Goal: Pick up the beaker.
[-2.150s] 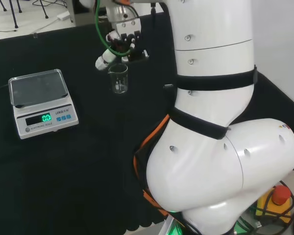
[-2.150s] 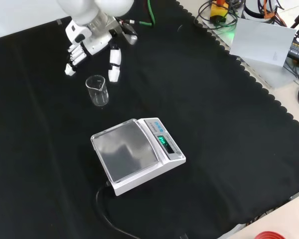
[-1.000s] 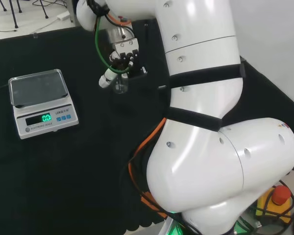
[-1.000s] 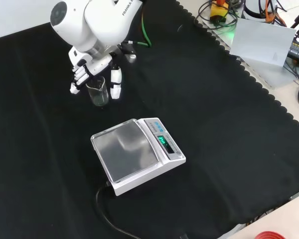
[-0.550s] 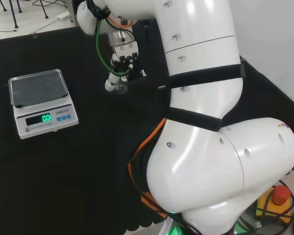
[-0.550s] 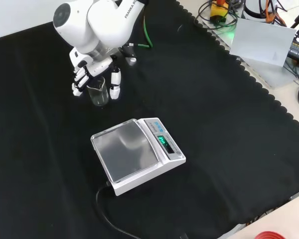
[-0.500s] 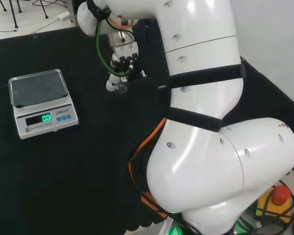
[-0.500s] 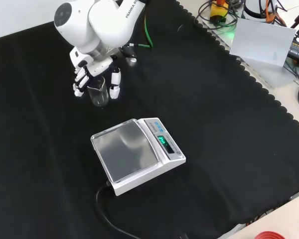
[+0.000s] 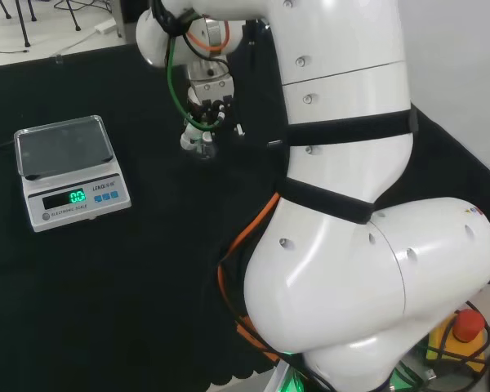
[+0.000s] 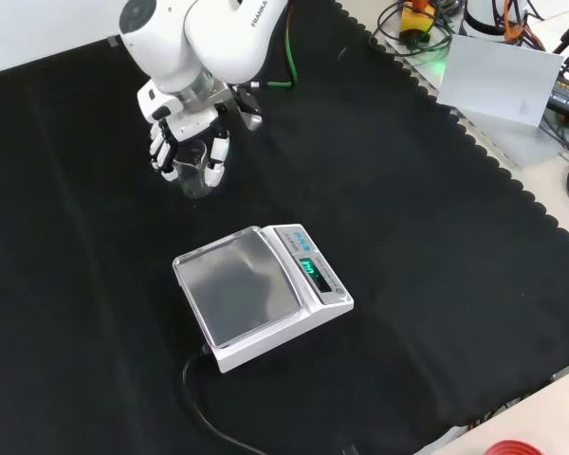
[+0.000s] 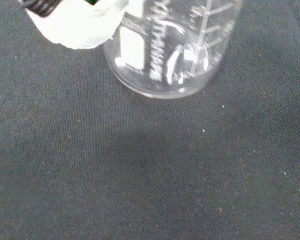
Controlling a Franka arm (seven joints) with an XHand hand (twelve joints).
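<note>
The clear glass beaker (image 10: 198, 174) stands upright on the black cloth, behind the scale in the front view. The hand (image 10: 184, 131) is lowered over it, with curled fingers (image 10: 161, 154) on its left side and the thumb (image 10: 216, 161) on its right. In the head view the hand (image 9: 201, 121) covers most of the beaker (image 9: 204, 149). In the wrist view the beaker (image 11: 172, 55) rests with its base on the cloth, and a white fingertip (image 11: 75, 22) lies against its wall.
A white digital scale (image 10: 261, 294) with a lit green display sits nearer the camera than the beaker in the front view, with its black cable (image 10: 209, 417) trailing forward. In the head view the scale (image 9: 69, 171) is left of the beaker. The arm's white links (image 9: 343, 204) are at the right.
The hand has come down from above the beaker and closed its fingers and thumb round it. The beaker has stayed in about the same place in the front view.
</note>
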